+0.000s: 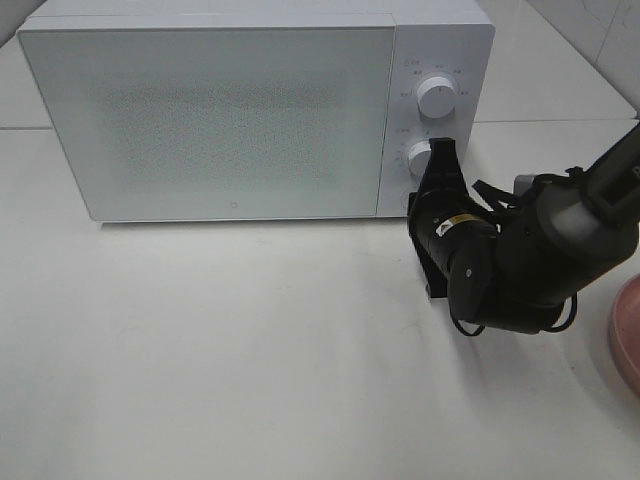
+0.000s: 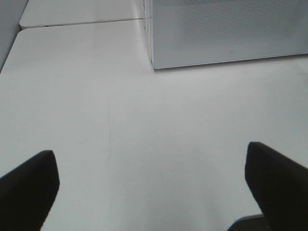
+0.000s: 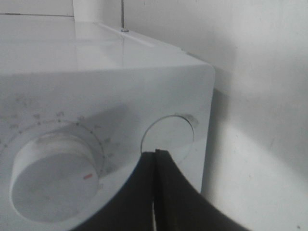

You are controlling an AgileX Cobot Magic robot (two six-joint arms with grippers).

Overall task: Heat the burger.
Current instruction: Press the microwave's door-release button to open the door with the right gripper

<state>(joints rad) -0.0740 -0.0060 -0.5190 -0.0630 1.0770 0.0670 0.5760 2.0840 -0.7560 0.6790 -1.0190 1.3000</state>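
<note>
The burger shows in no view, perhaps inside the closed microwave ahead of the clenched right gripper, whose tips sit at a round button beside the knob, calling for a firm straight push; the left gripper hangs released.

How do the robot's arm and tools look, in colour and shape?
The right arm is black with rounded joint housings, looping cables and a small label. The right tool has black tapering fingers; the left tool shows two black fingers.
</note>
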